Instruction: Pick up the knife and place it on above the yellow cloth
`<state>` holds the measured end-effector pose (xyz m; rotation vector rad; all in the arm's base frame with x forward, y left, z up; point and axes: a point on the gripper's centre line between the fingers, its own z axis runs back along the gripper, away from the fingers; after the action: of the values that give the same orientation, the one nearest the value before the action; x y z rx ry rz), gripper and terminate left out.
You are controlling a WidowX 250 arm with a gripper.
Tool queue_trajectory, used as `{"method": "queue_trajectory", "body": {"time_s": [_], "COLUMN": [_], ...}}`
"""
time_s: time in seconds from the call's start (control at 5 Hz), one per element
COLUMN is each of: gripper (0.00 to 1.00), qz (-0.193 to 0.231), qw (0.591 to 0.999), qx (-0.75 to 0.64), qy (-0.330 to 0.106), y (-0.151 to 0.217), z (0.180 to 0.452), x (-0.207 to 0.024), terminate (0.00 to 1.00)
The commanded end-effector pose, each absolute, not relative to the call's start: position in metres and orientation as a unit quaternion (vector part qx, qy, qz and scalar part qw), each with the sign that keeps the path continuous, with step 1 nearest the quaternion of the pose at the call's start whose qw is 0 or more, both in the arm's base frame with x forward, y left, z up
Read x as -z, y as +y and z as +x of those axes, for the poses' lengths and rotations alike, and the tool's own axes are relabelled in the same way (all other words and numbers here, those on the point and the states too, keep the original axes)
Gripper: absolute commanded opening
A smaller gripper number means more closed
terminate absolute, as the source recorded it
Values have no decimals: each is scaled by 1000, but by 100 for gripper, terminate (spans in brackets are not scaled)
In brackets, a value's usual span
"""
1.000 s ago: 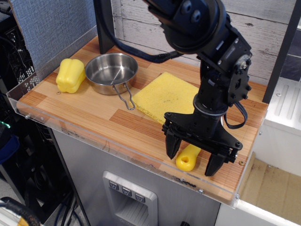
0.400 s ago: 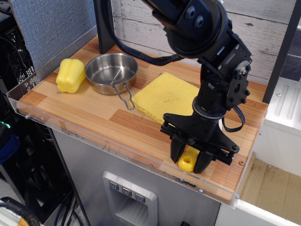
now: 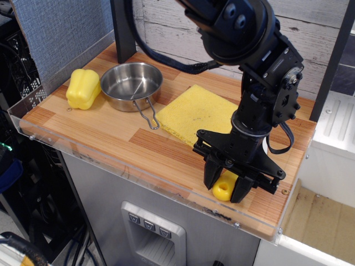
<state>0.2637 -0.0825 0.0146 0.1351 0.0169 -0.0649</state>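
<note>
Now your gripper (image 3: 225,187) is clamped on the knife (image 3: 223,188), where a second ago its fingers stood wide apart around the yellow handle. The knife sits near the tabletop's front right corner, possibly just lifted; its blade is hidden. The yellow cloth (image 3: 191,113) lies toward the back edge. No writing is readable.

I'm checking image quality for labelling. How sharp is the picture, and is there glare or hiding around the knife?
In the observation.image view, focus is sharp across the table, with no motion blur; soft glare streaks the steel pan and the clear front edge; the pincer is shut on the knife, hiding its blade; the yellow cloth is evenly lit, partly hidden by the arm.
</note>
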Motion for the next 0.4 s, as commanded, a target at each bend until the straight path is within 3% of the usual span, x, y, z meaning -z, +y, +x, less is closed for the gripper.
{"method": "queue_trajectory", "body": {"time_s": [0.0, 0.2], "gripper": [0, 0], "qz": [48, 50], "qw": [996, 995], "qx": [34, -7], "qy": [-63, -81], "y": [-65, -36], "z": [278, 288], "x": [-60, -77], "terminate": [0, 0]}}
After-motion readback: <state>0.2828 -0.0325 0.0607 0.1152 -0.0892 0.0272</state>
